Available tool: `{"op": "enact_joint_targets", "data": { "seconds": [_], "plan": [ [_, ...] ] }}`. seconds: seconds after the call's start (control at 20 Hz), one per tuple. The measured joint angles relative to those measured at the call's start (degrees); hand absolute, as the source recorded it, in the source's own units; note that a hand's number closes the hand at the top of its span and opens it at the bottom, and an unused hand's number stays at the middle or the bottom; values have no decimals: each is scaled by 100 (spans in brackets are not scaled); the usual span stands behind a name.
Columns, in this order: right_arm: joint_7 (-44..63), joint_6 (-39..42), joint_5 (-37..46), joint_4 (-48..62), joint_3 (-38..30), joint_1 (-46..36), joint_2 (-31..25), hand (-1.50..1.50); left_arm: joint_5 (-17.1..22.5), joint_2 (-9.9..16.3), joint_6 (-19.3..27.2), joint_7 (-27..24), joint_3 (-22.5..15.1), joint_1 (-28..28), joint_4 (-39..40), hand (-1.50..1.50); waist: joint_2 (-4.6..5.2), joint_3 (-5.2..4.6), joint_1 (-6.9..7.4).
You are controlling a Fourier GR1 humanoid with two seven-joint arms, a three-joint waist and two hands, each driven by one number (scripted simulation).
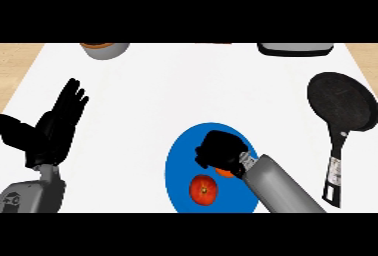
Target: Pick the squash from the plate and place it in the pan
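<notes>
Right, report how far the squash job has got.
Done: the right hand is down over the blue plate. In hand: its fingers curl over an orange item, likely the squash, mostly hidden and not visibly lifted. Left: carrying it to the black pan, which holds nothing. A red tomato sits on the plate; the left hand rests open at left.

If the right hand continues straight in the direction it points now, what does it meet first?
The right hand points up and left over the blue plate. Past the plate's rim, only bare white counter shows, so the way looks free; its height above the plate is unclear.
</notes>
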Motion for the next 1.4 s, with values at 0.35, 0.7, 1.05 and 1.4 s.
{"op": "enact_joint_targets", "data": {
  "seconds": [0.35,0.7,1.05,1.4],
  "plan": [
    [-369,-318,129,284,-240,4,204,150,-20,0,-101,62,63,131,-165,0,-30,-13,-3],
    [680,-258,-133,461,-1520,69,422,150,-48,-21,-86,-6,144,167,-128,0,3,-1,-112],
    [3673,-821,-98,542,-3513,-227,639,150,-96,-14,8,5,190,180,-177,0,19,11,-243],
    [6020,-1571,895,317,-3784,-1350,749,150,-138,-99,-1,78,42,-18,-105,0,27,9,-12]
  ]
}}
